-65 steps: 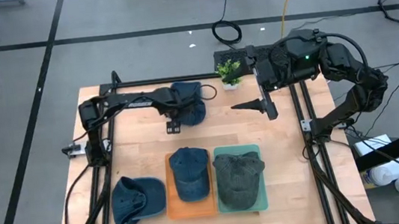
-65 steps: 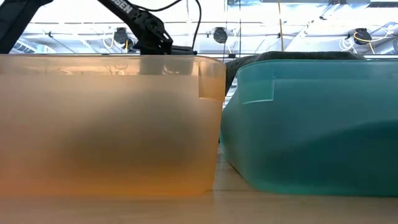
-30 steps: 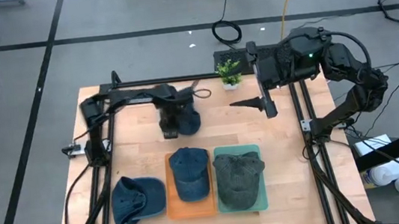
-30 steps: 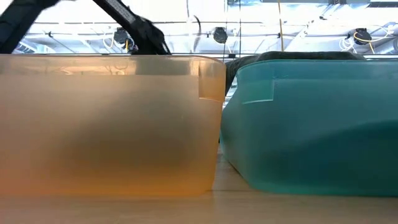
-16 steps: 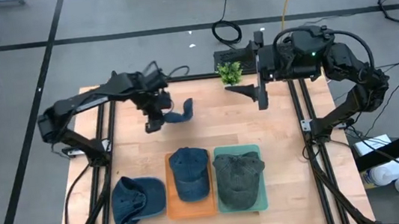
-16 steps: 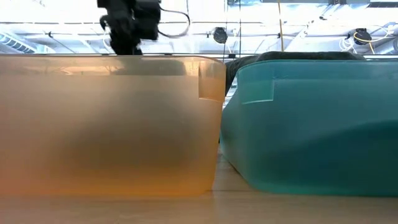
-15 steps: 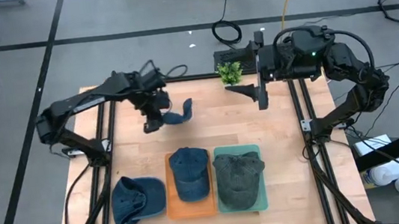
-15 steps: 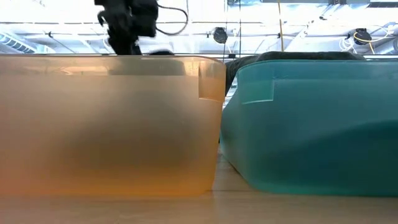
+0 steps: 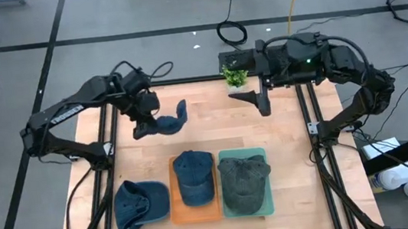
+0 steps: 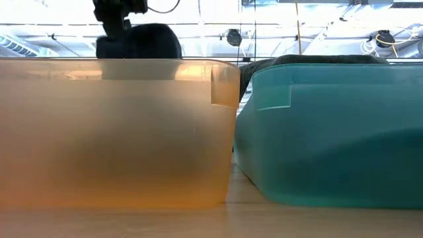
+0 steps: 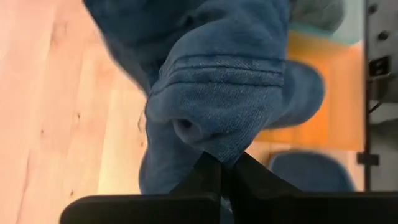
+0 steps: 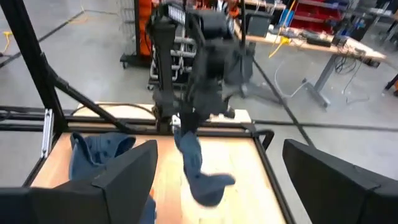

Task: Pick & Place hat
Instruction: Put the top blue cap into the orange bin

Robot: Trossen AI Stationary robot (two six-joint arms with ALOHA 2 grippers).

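Note:
My left gripper is shut on a blue denim hat above the far left part of the table; it also shows in the low view with the hat behind the orange bin. A second blue hat lies in the orange bin. A dark grey-green hat lies in the teal bin. A third blue hat lies on the table at the near left. My right gripper is open and empty near the far right. My left gripper pinches a bunched fold of the hat's denim between its two fingers, at the end away from the brim. The fingers come from above, pointing down. The hat hangs below them, clear of the table, with its brim lowest.
A small green plant stands at the table's far edge beside my right gripper. The two bins stand side by side at the near middle. Bare wood lies between the bins and the far edge.
My left gripper has risen and gone toward the table's left edge with the hat, which lay on the table at the far middle and now hangs clear of it. My right gripper has drawn a little toward the far edge.

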